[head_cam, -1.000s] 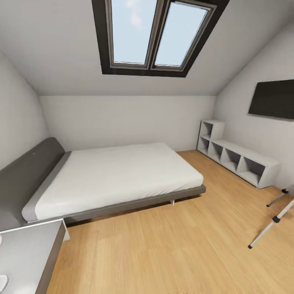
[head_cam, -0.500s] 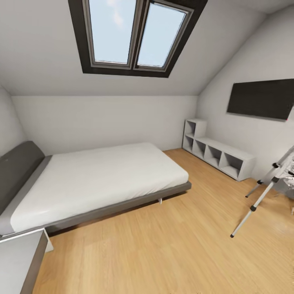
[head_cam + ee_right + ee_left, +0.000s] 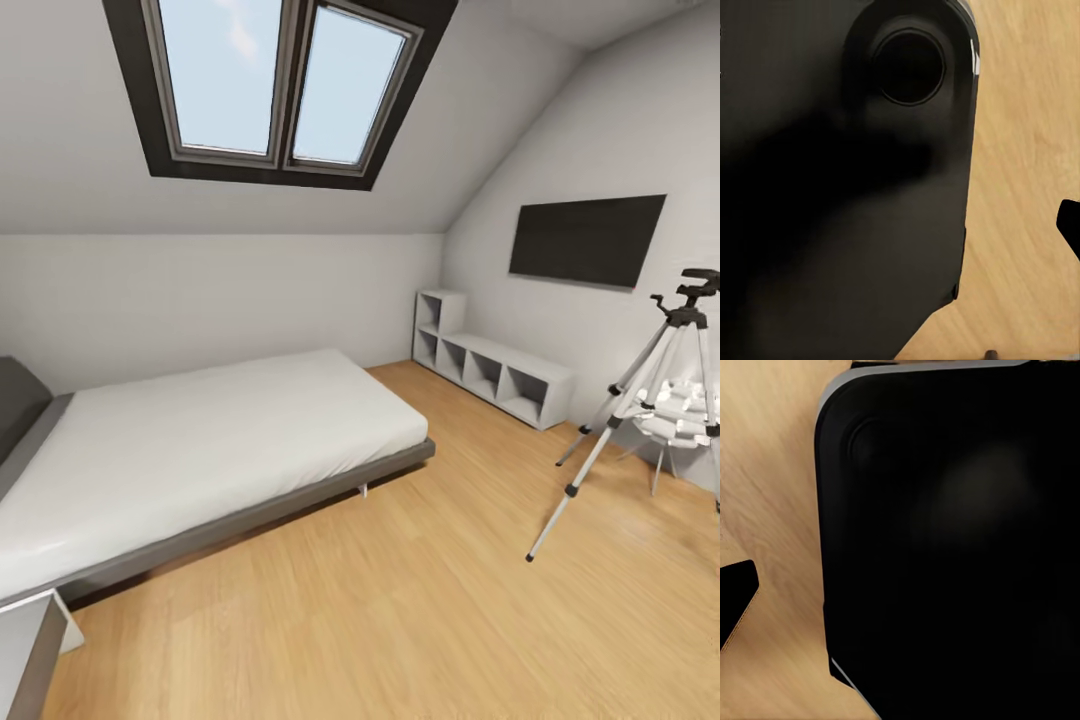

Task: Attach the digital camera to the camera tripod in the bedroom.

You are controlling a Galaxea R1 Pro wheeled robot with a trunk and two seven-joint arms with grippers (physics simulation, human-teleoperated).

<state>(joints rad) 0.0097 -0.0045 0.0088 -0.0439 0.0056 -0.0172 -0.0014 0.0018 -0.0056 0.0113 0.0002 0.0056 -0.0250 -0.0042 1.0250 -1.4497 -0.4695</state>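
bedroom (image 3: 300, 620), white and sloped: camera tripod (image 3: 640, 410) at far right. its thin legs look light and tippy; i'd steady the black head. my jaws' state i cannot tell.

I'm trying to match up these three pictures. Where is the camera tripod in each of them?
Head view: the camera tripod stands at the right edge, on the wood floor, right of the bed.
Left wrist view: not in it; a black robot part over wood floor.
Right wrist view: not in it; a black robot part over wood floor.
Shared landmark: the light wood floor.
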